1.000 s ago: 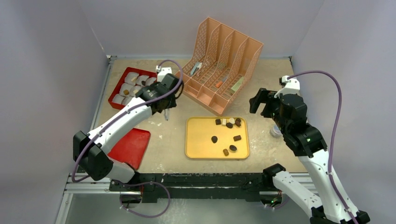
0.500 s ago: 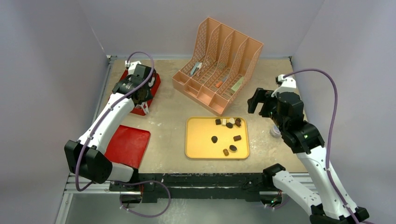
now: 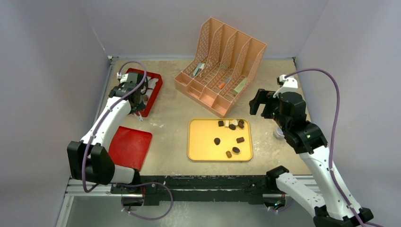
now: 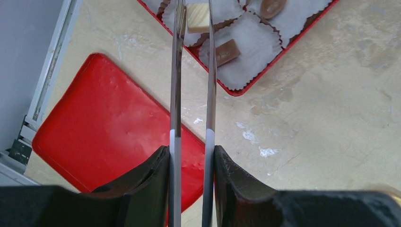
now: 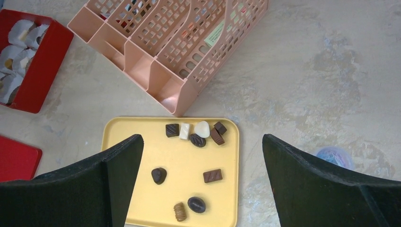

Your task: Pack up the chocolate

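Several pieces of chocolate (image 3: 231,125), dark, brown and cream (image 5: 197,140), lie on a yellow tray (image 3: 203,142) (image 5: 184,161). My right gripper (image 3: 261,101) (image 5: 201,139) hangs high to the right of the tray, open and empty. My left gripper (image 3: 141,115) (image 4: 193,5) carries two long thin metal blades. They are shut on a cream-white square chocolate (image 4: 198,18) over a white liner at the near corner of the red box (image 3: 155,81) (image 4: 246,90). A caramel piece (image 4: 227,51) lies in the neighbouring liner. The blade tips run out of the wrist view.
A red lid (image 3: 130,146) (image 4: 104,123) lies flat near the left arm's base. A peach file organizer (image 3: 222,66) (image 5: 175,52) stands behind the tray. A small clear cup (image 3: 279,134) (image 5: 335,156) sits right of the tray, under the right arm.
The left arm has swung left from beside the organizer to over the red box, with the cream piece between its blades. The right gripper has barely shifted.
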`<action>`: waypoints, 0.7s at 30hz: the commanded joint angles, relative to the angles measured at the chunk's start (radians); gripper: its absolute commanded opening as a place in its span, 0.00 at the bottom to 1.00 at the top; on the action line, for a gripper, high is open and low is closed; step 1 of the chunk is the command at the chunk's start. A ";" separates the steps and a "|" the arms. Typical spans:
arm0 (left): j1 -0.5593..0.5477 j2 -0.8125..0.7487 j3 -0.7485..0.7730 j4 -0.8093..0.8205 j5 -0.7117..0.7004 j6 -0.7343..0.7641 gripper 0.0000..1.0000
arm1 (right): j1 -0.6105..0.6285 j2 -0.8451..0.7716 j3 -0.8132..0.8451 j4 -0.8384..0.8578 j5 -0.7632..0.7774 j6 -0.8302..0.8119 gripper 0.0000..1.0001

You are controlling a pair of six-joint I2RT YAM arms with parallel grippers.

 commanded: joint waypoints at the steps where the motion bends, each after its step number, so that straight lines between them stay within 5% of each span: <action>1: 0.047 -0.028 -0.011 0.072 0.031 0.034 0.27 | -0.002 -0.007 0.030 0.036 -0.005 -0.011 0.98; 21: 0.060 -0.011 -0.032 0.089 -0.002 0.041 0.33 | -0.002 0.000 0.045 0.030 0.004 -0.025 0.98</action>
